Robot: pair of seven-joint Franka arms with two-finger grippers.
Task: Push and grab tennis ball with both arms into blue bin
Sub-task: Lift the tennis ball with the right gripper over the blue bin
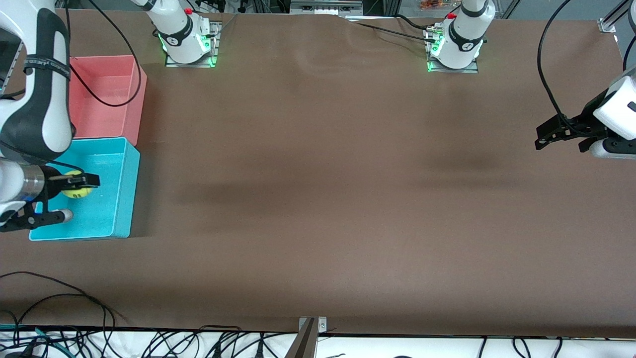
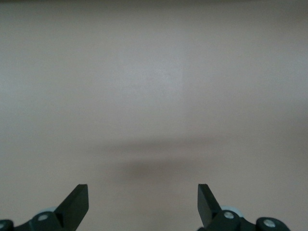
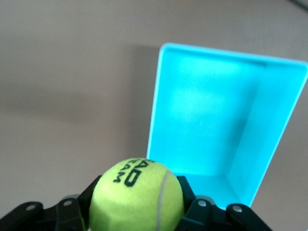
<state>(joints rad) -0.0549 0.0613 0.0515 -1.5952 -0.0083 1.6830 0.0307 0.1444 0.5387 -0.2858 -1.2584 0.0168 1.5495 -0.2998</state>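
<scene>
- Our right gripper [image 1: 79, 185] clamps the tennis ball [image 1: 77, 188] over the blue bin [image 1: 121, 199], poised to drop it in.
- Our left gripper [image 1: 559, 132] waits wide and empty, well apart from the blue bin.

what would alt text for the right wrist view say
The right end effector is shut on the tennis ball, a yellow-green ball with black lettering, held above the open, empty blue bin. Brown table surrounds the bin.
</scene>
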